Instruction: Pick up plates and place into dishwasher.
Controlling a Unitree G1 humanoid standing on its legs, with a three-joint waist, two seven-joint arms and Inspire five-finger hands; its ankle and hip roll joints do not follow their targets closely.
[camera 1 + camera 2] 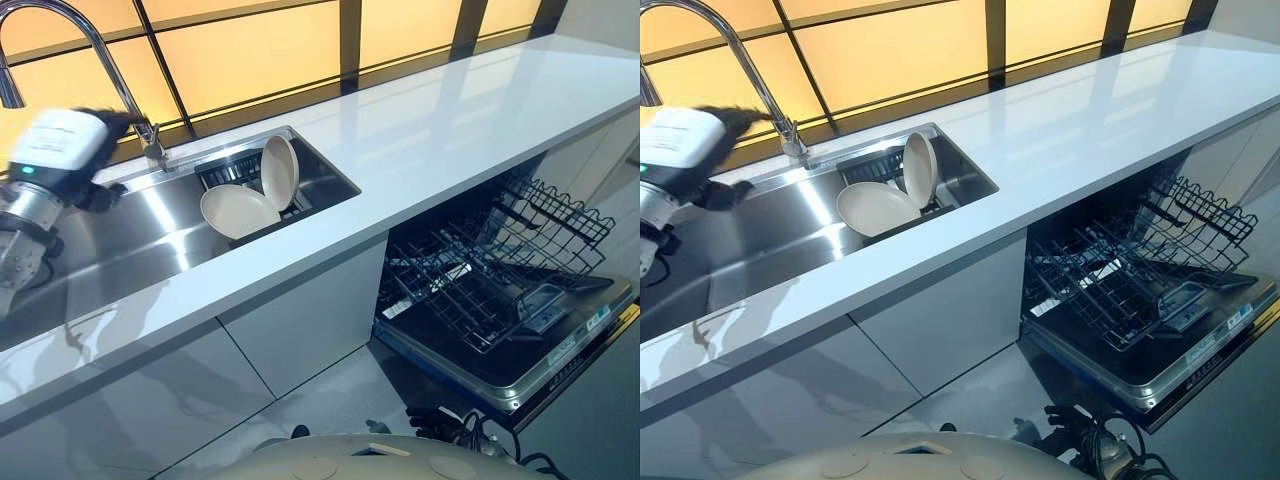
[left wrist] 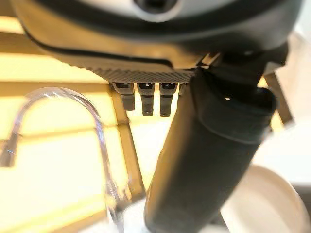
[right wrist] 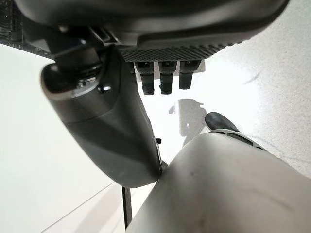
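Two cream plates sit in the steel sink (image 1: 150, 225). One plate (image 1: 238, 211) lies tilted against a dark rack, and the other plate (image 1: 279, 171) stands nearly upright just behind it. My left hand (image 1: 70, 150) hovers over the sink's left part, beside the tap and well left of the plates, with its fingers (image 2: 146, 99) relaxed and nothing in them. In the left wrist view a plate's rim (image 2: 272, 204) shows past the thumb. My right hand (image 3: 170, 48) hangs low over the pale floor, open and holding nothing.
A curved chrome tap (image 1: 100, 50) rises behind the sink, close to my left hand. A long white counter (image 1: 450, 130) runs to the right. Below it the dishwasher door (image 1: 540, 350) is down, with its black wire rack (image 1: 480, 270) pulled out.
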